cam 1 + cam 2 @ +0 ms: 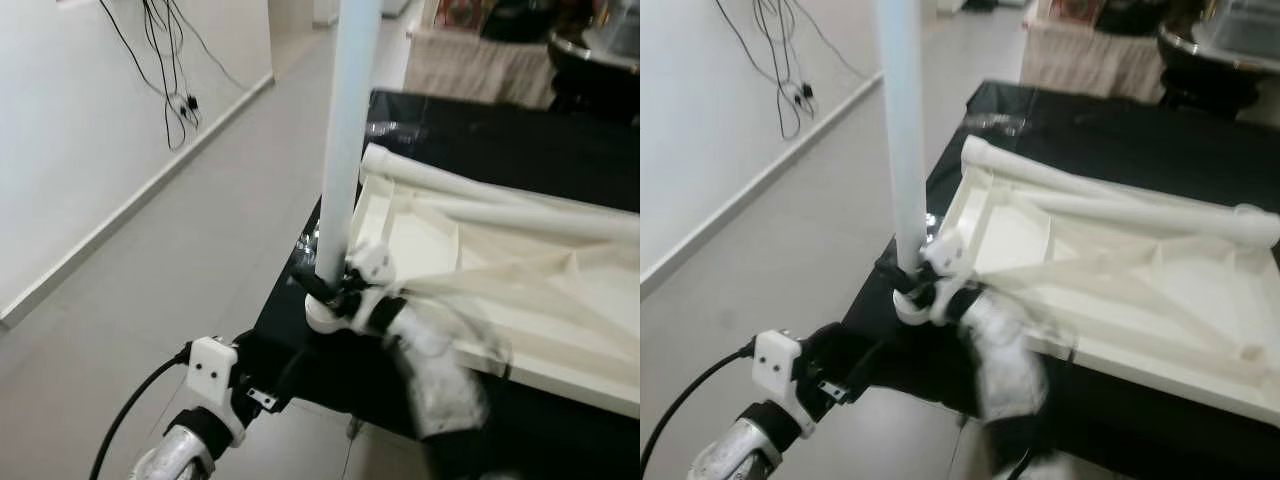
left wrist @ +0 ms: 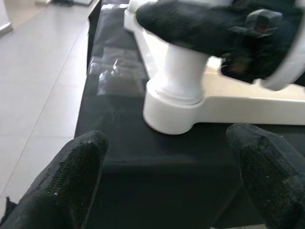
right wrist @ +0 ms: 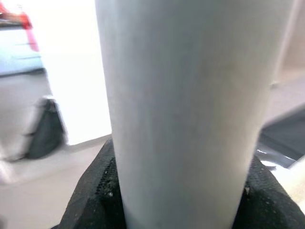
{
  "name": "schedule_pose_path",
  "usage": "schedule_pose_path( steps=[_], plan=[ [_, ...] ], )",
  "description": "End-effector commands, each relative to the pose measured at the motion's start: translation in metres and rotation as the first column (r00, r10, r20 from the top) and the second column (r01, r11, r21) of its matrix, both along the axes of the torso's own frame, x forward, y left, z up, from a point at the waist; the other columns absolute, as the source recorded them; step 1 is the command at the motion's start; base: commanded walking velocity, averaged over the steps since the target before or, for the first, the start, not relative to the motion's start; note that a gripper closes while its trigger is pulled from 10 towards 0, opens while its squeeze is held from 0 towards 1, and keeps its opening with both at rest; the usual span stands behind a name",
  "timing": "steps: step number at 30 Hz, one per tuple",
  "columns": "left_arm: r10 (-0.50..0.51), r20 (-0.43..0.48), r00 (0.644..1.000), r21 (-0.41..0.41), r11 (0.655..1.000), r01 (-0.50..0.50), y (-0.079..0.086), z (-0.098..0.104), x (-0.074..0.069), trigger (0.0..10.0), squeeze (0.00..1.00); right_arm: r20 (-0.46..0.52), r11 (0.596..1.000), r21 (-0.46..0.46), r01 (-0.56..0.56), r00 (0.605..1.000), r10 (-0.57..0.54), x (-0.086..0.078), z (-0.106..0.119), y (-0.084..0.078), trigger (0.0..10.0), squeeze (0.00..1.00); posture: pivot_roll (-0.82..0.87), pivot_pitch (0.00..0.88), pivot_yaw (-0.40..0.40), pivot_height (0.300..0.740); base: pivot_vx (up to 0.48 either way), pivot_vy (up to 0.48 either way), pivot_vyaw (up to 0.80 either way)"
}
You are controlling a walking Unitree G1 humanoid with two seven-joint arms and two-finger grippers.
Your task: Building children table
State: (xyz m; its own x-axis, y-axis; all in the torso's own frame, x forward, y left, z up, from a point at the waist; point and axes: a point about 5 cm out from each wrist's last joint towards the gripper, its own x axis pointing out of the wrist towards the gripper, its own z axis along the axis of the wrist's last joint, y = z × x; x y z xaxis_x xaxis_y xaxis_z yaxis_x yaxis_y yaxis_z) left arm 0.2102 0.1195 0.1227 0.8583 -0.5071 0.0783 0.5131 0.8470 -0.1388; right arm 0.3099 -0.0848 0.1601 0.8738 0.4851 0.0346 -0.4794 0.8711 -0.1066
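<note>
- The pale table leg [image 1: 345, 130] stands upright, its foot seated in the round corner socket [image 2: 174, 112] of the cream tabletop [image 1: 1120, 280], which lies underside-up on a black-covered surface [image 1: 500, 140].
- The right gripper [image 1: 330, 287] is pinching that leg just above the socket — black fingers [image 3: 93, 198] pressed against both sides of the tube, the silver forearm blurred below it.
- Two more white legs [image 1: 1110, 195] lie loose across the upturned top, running from the far-left corner along the far side toward the right.
- The left gripper [image 2: 167, 181] hovers low at the surface's near edge, just short of the socket, its fingers spread wide and holding nothing.
- Clear tape is stuck flat on the black cover beside the socket.
- Out to the left, pale floor runs along a white wall — black cables [image 1: 165, 60] dangle down it.
- At the back, a beige-draped piece of furniture [image 1: 480, 65] sits past the black surface.
</note>
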Motion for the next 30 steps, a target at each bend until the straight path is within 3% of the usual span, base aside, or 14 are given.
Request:
schedule_pose_path(
  steps=[1,3,8,9,10,11,12,14,15,20,22,23,27,30],
  plan=[
    [0.01,-0.028,1.0,0.01,1.0,-0.01,0.006,-0.005,-0.003,10.0,0.0,-0.115,0.972,-0.061,0.229,0.965,-0.235,-0.007,-0.024,-0.032,0.0,0.0,0.03,0.168,0.009,0.74,0.0,0.0,0.0],
    [0.006,-0.034,0.999,0.005,1.0,-0.006,0.007,-0.006,0.0,10.0,0.0,-0.122,0.997,-0.075,0.031,0.992,-0.04,-0.013,-0.027,-0.009,0.0,0.0,0.02,0.157,0.022,0.74,0.0,0.0,0.0],
    [0.001,-0.032,0.999,0.013,1.0,0.0,0.007,-0.005,0.002,10.0,0.0,-0.106,0.997,-0.071,-0.009,0.994,0.001,0.0,-0.021,-0.003,0.0,0.0,0.03,0.155,0.018,0.74,0.0,0.0,0.0],
    [0.004,-0.031,1.0,0.012,1.0,-0.004,0.008,-0.005,0.003,10.0,0.0,-0.105,0.997,-0.073,0.002,0.994,-0.009,-0.002,-0.018,0.0,3.1,0.0,0.03,0.152,0.018,0.74,0.0,0.0,0.0],
    [0.004,-0.031,1.0,0.012,1.0,-0.004,0.008,-0.005,0.003,10.0,0.0,-0.105,0.997,-0.073,0.002,0.994,-0.009,-0.002,-0.018,0.0,3.1,0.0,0.03,0.152,0.018,0.74,0.0,0.0,0.0],
    [0.008,-0.03,1.0,0.01,1.0,-0.007,0.008,-0.005,0.003,10.0,0.0,-0.103,0.997,-0.072,0.016,0.994,-0.023,-0.002,-0.016,0.002,4.9,0.0,0.03,0.15,0.016,0.74,0.0,0.0,0.0],
    [0.01,-0.028,1.0,0.009,1.0,-0.01,0.008,-0.005,0.003,10.0,0.0,-0.093,0.999,-0.046,-0.022,0.996,0.018,0.0,-0.011,0.005,10.0,0.0,0.04,0.152,0.013,0.74,0.0,0.0,0.0],
    [0.011,-0.028,1.0,0.009,1.0,-0.01,0.008,-0.005,0.004,10.0,0.0,-0.086,0.998,-0.026,-0.052,0.995,0.05,0.002,-0.008,0.007,10.0,0.0,0.04,0.152,0.013,0.74,0.0,0.0,0.0],
    [0.01,-0.027,1.0,0.008,1.0,-0.01,0.007,-0.005,0.004,10.0,0.0,-0.084,0.981,-0.002,-0.194,0.978,0.193,0.001,-0.001,0.013,10.0,1.0,0.04,0.15,0.015,0.74,0.0,0.0,0.0],
    [0.01,-0.023,1.0,0.009,1.0,-0.01,0.007,-0.005,0.006,10.0,0.0,-0.024,0.849,-0.057,-0.525,0.851,0.524,0.005,0.015,0.017,10.0,1.0,0.04,0.15,0.017,0.74,0.0,0.0,0.0],
    [0.011,-0.022,1.0,0.008,1.0,-0.01,0.006,-0.004,0.006,10.0,0.0,-0.038,0.704,-0.134,-0.697,0.713,0.7,0.007,0.023,0.016,10.0,1.0,0.05,0.148,0.017,0.74,0.0,0.0,0.0],
    [0.011,-0.021,1.0,0.008,1.0,-0.011,0.006,-0.004,0.006,10.0,0.0,-0.075,0.643,-0.147,-0.751,0.657,0.75,0.01,0.025,0.018,10.0,0.0,0.05,0.147,0.018,0.74,0.0,0.0,0.0],
    [0.011,-0.021,1.0,0.009,1.0,-0.011,0.005,-0.004,0.006,10.0,0.0,-0.148,0.513,-0.154,-0.844,0.533,0.833,0.013,0.028,0.021,10.0,0.0,0.07,0.148,0.017,0.74,0.0,0.0,0.0],
    [0.011,-0.021,1.0,0.01,1.0,-0.011,0.005,-0.004,0.005,10.0,0.0,-0.175,0.478,-0.154,-0.865,0.5,0.848,0.017,0.029,0.026,10.0,0.0,0.08,0.153,0.014,0.74,0.0,0.0,0.0]
  ],
)
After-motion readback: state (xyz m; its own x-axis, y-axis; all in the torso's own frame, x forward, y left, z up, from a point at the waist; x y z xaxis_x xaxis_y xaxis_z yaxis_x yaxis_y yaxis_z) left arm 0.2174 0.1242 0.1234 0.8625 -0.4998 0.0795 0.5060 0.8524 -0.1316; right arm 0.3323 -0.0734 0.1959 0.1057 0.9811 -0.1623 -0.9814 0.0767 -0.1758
